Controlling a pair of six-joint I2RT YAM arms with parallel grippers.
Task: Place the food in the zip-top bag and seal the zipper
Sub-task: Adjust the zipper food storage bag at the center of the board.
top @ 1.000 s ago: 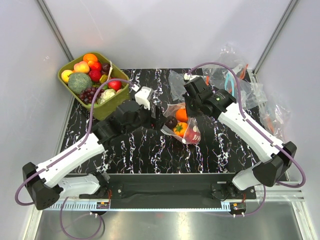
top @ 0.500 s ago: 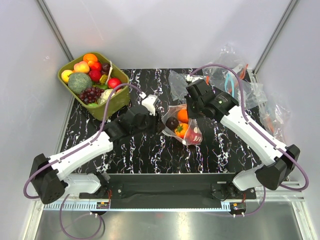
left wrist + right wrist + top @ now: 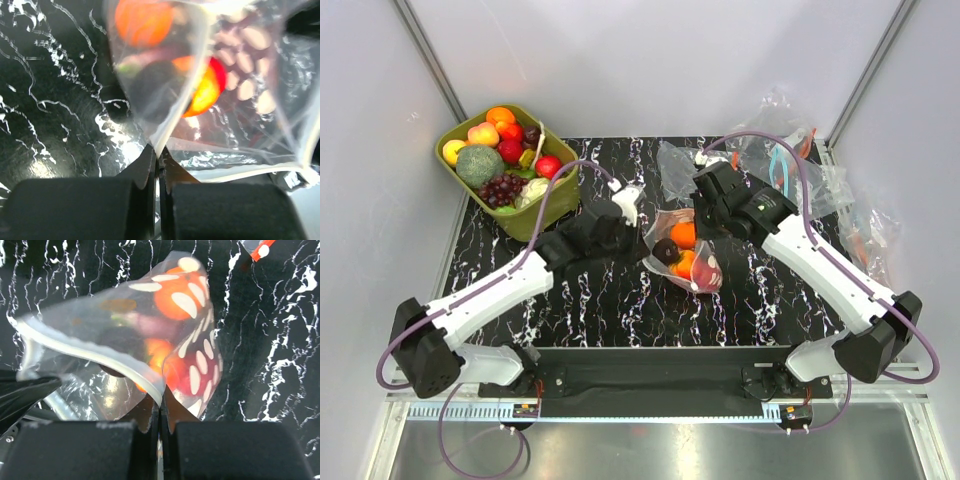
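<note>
The zip-top bag point(image 3: 692, 272), clear with white dots, sits mid-table between both grippers, its mouth held apart. Inside it lies food: an orange piece point(image 3: 683, 234), a dark purple piece point(image 3: 665, 250), an orange-yellow piece point(image 3: 682, 263) and a red one point(image 3: 706, 270). My left gripper point(image 3: 642, 230) is shut on the bag's left edge; in the left wrist view the jaws point(image 3: 157, 152) pinch the white zipper point(image 3: 176, 122). My right gripper point(image 3: 705, 224) is shut on the other end; in the right wrist view the jaws point(image 3: 161, 402) clamp the zipper point(image 3: 100, 357).
An olive-green tub point(image 3: 542, 212) at the back left holds more fruit and vegetables, among them broccoli point(image 3: 478, 164) and grapes point(image 3: 498, 188). Crumpled clear bags point(image 3: 780, 140) with blue and orange strips lie at the back right, and more bags point(image 3: 865, 235) along the right edge.
My left gripper moved down to the bag and closed on its left edge. The right gripper stayed shut on the bag, which shifted slightly.
</note>
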